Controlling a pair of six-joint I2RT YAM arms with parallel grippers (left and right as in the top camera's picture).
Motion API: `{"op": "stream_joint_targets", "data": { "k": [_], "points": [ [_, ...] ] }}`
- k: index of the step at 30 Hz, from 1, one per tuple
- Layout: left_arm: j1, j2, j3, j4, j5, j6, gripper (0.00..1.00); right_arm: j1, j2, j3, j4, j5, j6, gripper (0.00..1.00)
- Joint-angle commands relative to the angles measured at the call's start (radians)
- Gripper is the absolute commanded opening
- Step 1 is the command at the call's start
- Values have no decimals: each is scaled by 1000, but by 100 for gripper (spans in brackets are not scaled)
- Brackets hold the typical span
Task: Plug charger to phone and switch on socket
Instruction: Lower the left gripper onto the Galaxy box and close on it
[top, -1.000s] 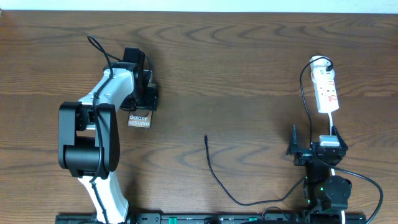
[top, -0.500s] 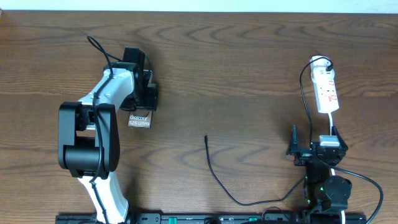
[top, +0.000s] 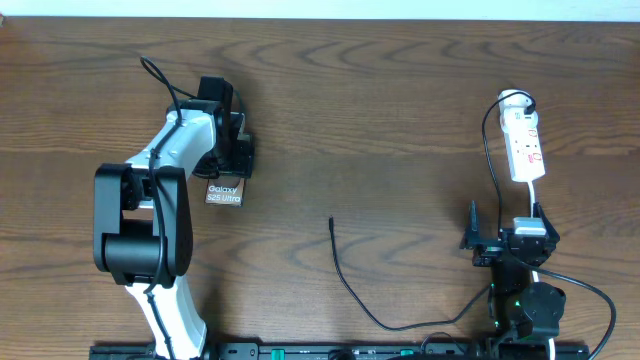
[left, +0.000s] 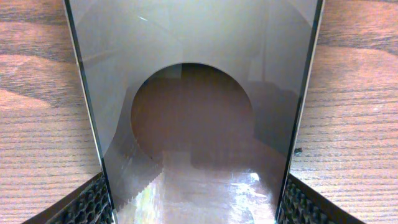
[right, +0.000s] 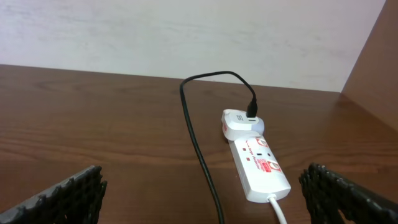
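The phone (top: 224, 192) lies on the table at the left, its "Galaxy S25 Ultra" lettering showing. My left gripper (top: 230, 160) is shut on its far end; in the left wrist view the phone's glossy face (left: 193, 112) fills the space between both finger pads. The charger cable (top: 345, 280) lies loose in the middle, its plug tip (top: 331, 221) pointing away from me. The socket (top: 524, 147) is a white strip at the far right with an adapter plugged in; it also shows in the right wrist view (right: 258, 163). My right gripper (top: 508, 240) is open and empty, near the table's front.
The black charger cable (right: 199, 149) runs from the adapter past the strip toward my right arm. The strip's white cord (right: 278, 210) leads toward the gripper. A pale wall stands behind the table's far edge.
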Motion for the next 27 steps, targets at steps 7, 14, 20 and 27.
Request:
{"op": "stream_joint_targets", "data": {
  "k": [7,14,20,27],
  "points": [
    [2,25,-37,-5,27,3,49,-7,-6,-2,-4,-2,-13,99],
    [2,25,-37,-5,27,3,37,-7,-6,-2,-4,-2,-13,99],
    [2,25,-37,-5,27,3,23,-7,-6,-2,-4,-2,-13,99],
    [2,25,-37,-2,27,3,8,-7,-6,-2,-4,-2,-13,99]
  ]
}}
